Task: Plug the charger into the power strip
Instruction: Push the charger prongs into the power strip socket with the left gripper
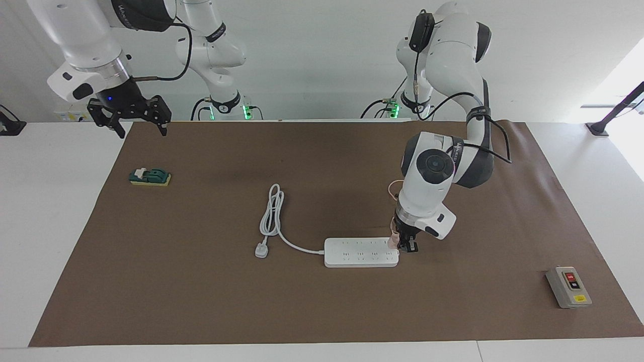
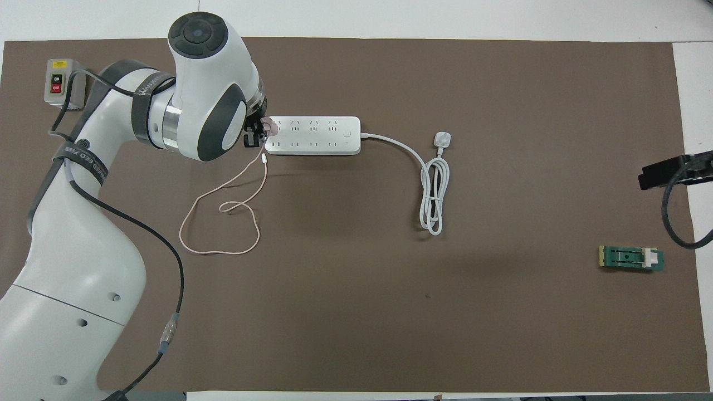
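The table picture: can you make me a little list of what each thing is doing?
left pincer: shut on the charger, at the power strip's end
power strip: flat on the brown mat
pink cable: looped on the mat, nearer the robots
right pincer: open, waiting over the mat's side edge
grey switch box: untouched

Your facing camera sits high across the table, looking back at both arms' bases. Your overhead camera looks steeply down from the robots' end. Both take in the whole brown mat [image 1: 201, 301] and the power strip [image 2: 312, 135] on it.
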{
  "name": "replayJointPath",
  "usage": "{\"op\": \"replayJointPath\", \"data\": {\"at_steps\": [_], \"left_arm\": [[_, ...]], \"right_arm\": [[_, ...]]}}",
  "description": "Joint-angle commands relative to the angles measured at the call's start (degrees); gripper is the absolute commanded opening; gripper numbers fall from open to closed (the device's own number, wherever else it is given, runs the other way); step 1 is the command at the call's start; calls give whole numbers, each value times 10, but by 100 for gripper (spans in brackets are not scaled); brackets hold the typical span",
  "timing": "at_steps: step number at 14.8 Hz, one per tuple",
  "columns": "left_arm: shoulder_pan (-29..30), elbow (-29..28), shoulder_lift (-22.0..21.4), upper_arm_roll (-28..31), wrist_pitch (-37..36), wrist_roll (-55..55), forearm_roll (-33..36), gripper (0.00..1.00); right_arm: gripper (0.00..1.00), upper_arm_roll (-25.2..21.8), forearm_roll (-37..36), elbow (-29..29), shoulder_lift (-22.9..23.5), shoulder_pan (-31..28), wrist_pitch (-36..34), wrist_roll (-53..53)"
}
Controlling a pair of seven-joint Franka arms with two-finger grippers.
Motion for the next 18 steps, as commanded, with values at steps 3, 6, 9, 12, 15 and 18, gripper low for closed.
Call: {"op": "replayJointPath", "data": {"at_steps": [3, 6, 9, 12, 15, 18], "left_arm": [[-15, -24, -12, 7, 0, -22, 14, 0], [-19, -29, -12, 7, -3, -22, 14, 0], [-19, -37, -14, 7, -8, -22, 14, 0], [-19, -42, -17, 7, -9, -22, 14, 0], [-19, -48, -18, 7, -22, -19, 14, 0], [-19, -54, -18, 7, -21, -17, 15, 0]], "right_arm": [[100, 13, 18, -9, -7, -19, -1, 21], [100, 20, 40, -1, -5, -19, -5, 36], [100, 21, 39, -2, -6, -18, -6, 46], [100, 21, 25, -5, -6, -18, -2, 39], [100, 21, 15, -7, -6, -17, -3, 38], [100, 21, 14, -7, -6, -17, -5, 38]]}}
